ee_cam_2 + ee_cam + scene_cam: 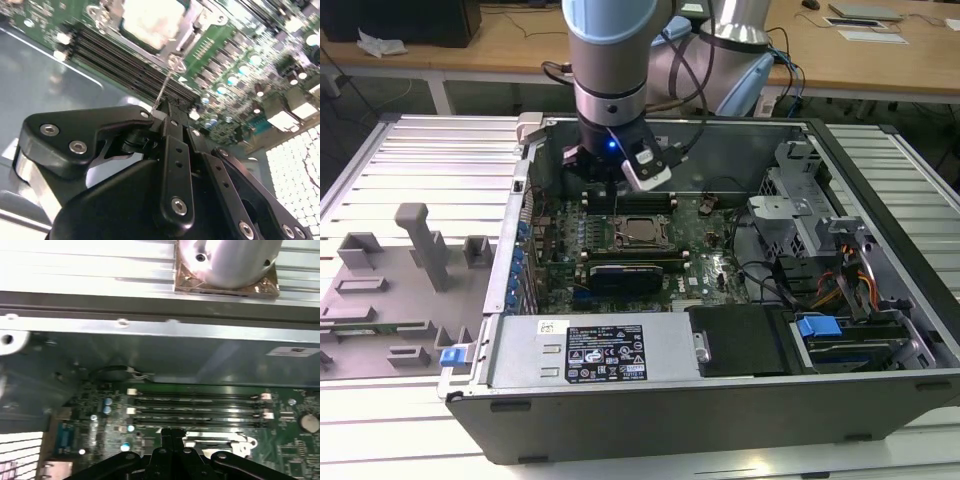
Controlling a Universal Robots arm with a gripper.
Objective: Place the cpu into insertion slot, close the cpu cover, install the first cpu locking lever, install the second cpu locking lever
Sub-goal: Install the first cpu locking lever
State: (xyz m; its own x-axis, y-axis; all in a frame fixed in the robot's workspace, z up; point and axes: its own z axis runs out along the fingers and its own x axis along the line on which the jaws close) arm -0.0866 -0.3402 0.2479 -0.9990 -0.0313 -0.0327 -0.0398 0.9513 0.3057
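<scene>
1. Second wrist view: the gripper [167, 106] has its fingers [172, 135] clenched, the black tips pressed together with no gap showing. A thin wire locking lever [165, 85] slants from the fingertips to its looped end at the socket corner. Its lower end touches the tips. I cannot tell whether it is pinched between them or only resting against them.
2. Same view, just beyond the lever's looped end: the cpu [150, 20] lies pale face up. The silvery cpu cover [192, 25] lies flat around it as a frame.
3. First wrist view: it looks over the clenched fingertips [170, 435] from behind and adds the surroundings. Long black memory slots [200, 407] run crosswise just past the tips. A silvery bracket edge [225, 442] sits just beside the tips, and a coin cell [310, 422] lies well off to one side. The grey wall of the computer case [165, 355] rises beyond the slots.
4. Exterior view: this one gives the whole layout. The arm reaches down into the open case, with the gripper [615, 190] low over the green motherboard [710, 265]. The insertion slot [622, 233], with the cpu seated in it, sits just beside the fingers. The black graphics card [625, 272] lies on the far side of the slot from them. The power supply [590, 350] is well apart.
</scene>
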